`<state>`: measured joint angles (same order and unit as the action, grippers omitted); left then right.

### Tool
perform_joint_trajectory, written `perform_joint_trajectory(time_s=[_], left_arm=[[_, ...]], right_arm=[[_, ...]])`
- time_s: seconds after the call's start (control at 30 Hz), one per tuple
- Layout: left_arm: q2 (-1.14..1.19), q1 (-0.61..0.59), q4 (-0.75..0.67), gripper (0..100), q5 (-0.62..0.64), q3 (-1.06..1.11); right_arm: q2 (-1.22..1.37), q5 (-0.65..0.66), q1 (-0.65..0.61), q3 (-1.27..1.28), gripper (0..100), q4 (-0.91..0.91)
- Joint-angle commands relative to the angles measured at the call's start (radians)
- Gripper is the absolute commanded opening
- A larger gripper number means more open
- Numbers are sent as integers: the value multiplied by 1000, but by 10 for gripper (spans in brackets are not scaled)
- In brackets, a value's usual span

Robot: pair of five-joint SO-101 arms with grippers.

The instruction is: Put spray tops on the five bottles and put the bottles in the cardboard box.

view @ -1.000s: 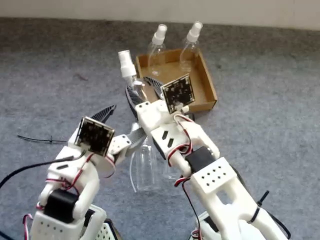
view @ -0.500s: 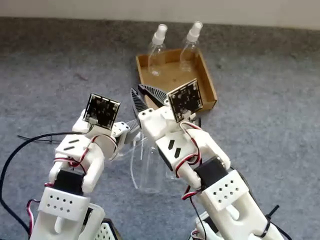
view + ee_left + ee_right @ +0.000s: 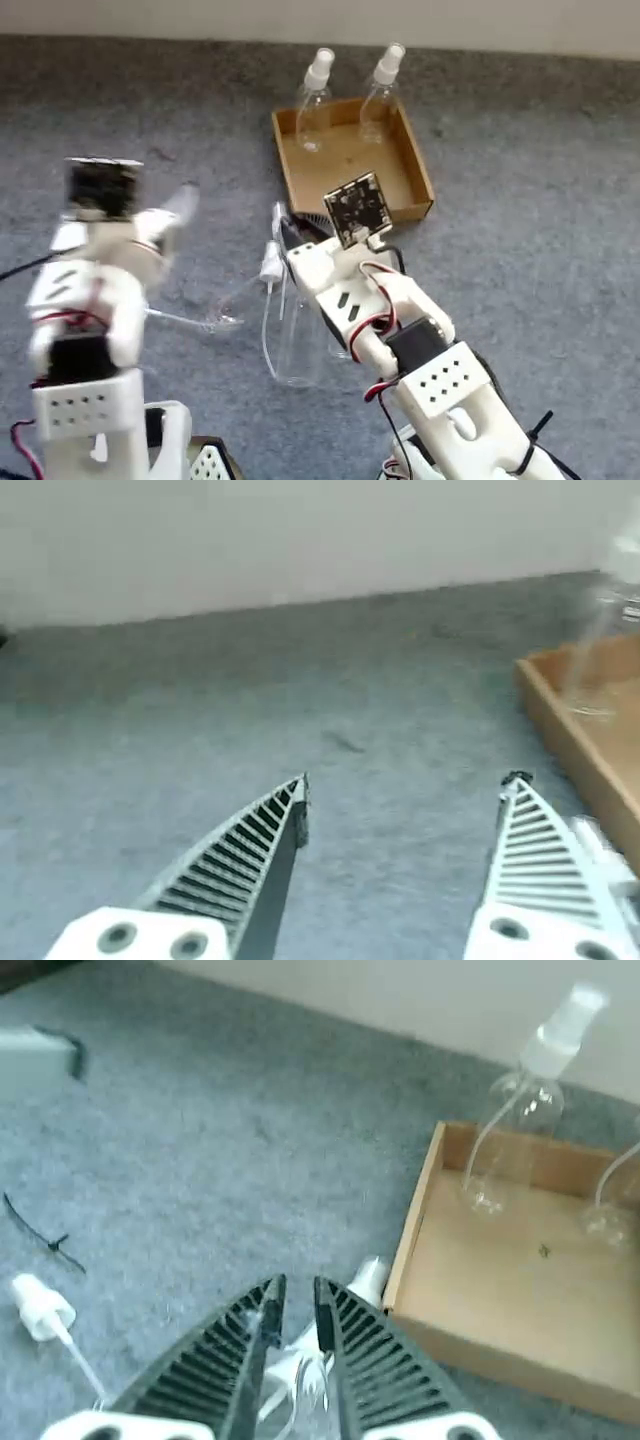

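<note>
The cardboard box point(image 3: 415, 170) lies at the back with two spray-topped bottles point(image 3: 314, 95) point(image 3: 381, 88) standing at its far end. The box point(image 3: 520, 1300) and one of those bottles point(image 3: 520, 1100) also appear in the right wrist view. My right gripper point(image 3: 285, 235) is raised, just in front of the box. Its fingers point(image 3: 345, 1330) are closed to a narrow gap. A clear bottle point(image 3: 295, 340) stands under the right arm. My left gripper point(image 3: 400, 800) is open and holds nothing, raised at the left point(image 3: 180, 205).
A loose spray top point(image 3: 35, 1310) with its thin tube lies on the grey carpet, next to a black cable tie point(image 3: 45, 1235). Another clear bottle point(image 3: 220, 305) seems to lie between the arms. The wall runs behind the box.
My right gripper let go of the raised spray-topped bottle, opened wide, then dropped and closed. My left arm swung away to the left.
</note>
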<state>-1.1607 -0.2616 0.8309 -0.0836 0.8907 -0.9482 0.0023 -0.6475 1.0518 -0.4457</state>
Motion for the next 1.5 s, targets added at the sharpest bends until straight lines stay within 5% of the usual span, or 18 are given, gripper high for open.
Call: perform_joint_trajectory(time_s=[0.0, 0.27, 0.53, 0.77, 0.87, 0.97, 1.1, 1.23, 1.47], left_arm=[[234, -206, 140, 264, -18, -311], [714, -417, 347, 264, -149, -757], [920, -550, 351, 264, -265, -805], [1000, -602, 149, 264, -301, -679], [1030, -602, 55, 264, -345, -615], [1067, -602, -5, 264, -361, -593], [1118, -615, -11, 264, -364, -593], [1167, -642, -58, 264, -364, -585], [1285, -711, -183, 264, -373, -595]], right_arm=[[-19, -2, -79, 12, 11, -54], [-19, 3, -194, 12, 105, -206], [1, 259, -387, 16, 134, -214], [352, 270, -398, -140, 134, -223], [432, 290, -406, -277, 136, -377], [438, 525, -390, -473, 172, -622], [470, 555, -369, -570, 265, -814], [556, 753, -371, -575, 322, -858], [901, 821, -367, -800, 322, -848]])
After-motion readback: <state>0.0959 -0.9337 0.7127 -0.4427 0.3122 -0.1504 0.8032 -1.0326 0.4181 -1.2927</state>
